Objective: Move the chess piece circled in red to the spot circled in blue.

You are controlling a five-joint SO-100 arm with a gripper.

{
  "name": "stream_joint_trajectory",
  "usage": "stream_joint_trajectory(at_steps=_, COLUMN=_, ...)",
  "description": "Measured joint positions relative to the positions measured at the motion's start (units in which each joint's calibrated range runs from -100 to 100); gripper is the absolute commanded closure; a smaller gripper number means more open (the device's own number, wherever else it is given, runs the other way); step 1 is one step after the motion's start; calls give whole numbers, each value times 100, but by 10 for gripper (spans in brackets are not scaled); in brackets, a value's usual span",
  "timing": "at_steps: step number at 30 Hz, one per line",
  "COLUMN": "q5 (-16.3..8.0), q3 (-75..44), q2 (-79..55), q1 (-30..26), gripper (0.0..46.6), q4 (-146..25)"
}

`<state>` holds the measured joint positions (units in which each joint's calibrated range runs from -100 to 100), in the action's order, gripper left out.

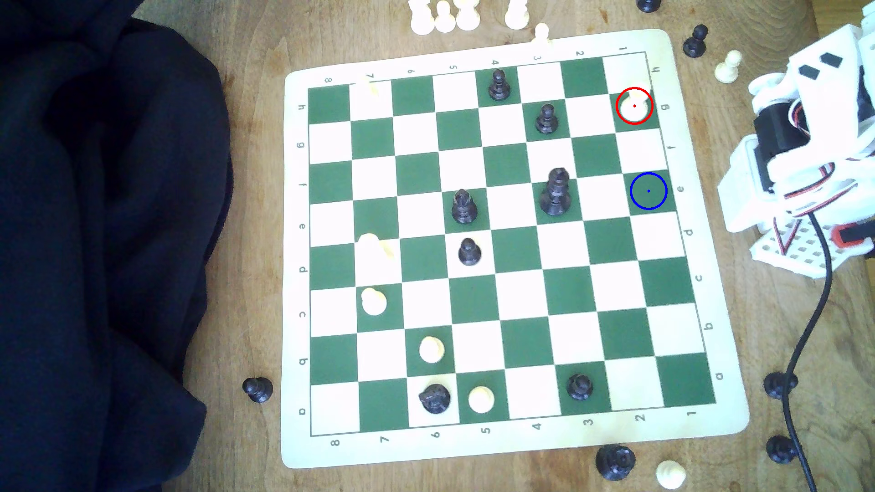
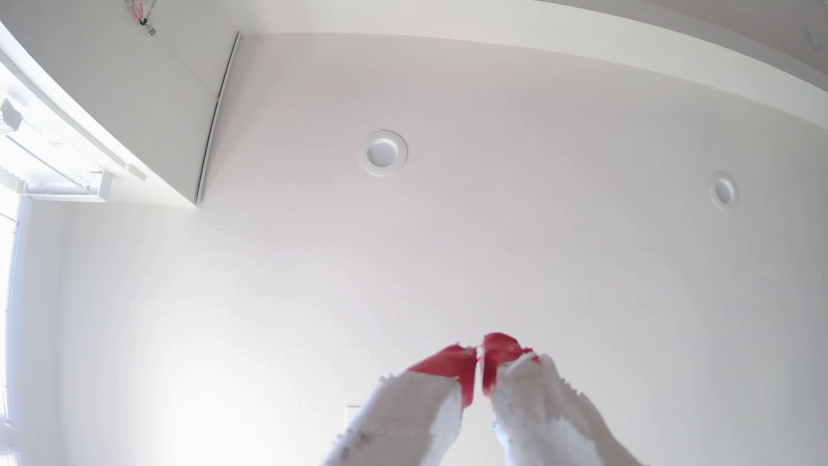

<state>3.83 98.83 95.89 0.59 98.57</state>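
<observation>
red-tipped jaws (image 2: pixel 479 363) sit closest to the wrist camera, their two white fingers drawn together so that only a thin slit parts the red pads; they hold nothing, and they point up at a pale ceiling with two recessed lights (image 2: pixel 384 152) rather than down at the board. in the exterior view the white arm (image 1: pixel 805 156) is folded up at that view's right edge, off the board (image 1: pixel 473 454) and over the wooden counter (image 1: pixel 251 331), with a black cable (image 1: pixel 805 340) trailing from it toward the near edge. nearest the arm on the board is the spot (image 1: pixel 648 191), a green square ringed in blue in the board's rightmost column. two squares farther up that same column, close to the far right corner, stands the chess piece (image 1: pixel 634 107), a cream piece ringed in red, upright and washed out by glare. so the piece lies to the exterior view's left of the arm and a little farther away than the spot; the carry would run straight along the edge column, toward the near side. the black pieces (image 1: pixel 555 191) stand well apart from this column. judging by the pose, the reach has not begun: the wrist would have to tip down and the jaws spread before closing on the piece.
</observation>
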Motion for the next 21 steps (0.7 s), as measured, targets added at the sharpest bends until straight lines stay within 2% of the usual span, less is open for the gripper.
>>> stream_joint_trajectory(at_steps=6, q5=0, q3=0, q2=0, q1=37, gripper=464, q4=-510)
stream_joint_trajectory(at_steps=10, q5=0, q3=0, q2=0, q1=428, gripper=464, q4=-1689)
stream_joint_trajectory(at_steps=14, q5=0, q3=-208, q2=0, q1=878, gripper=464, q4=-3219)
stream_joint_trajectory(at_steps=21, q5=-5, q3=-1365, q2=0, q1=1940, gripper=464, q4=-7888)
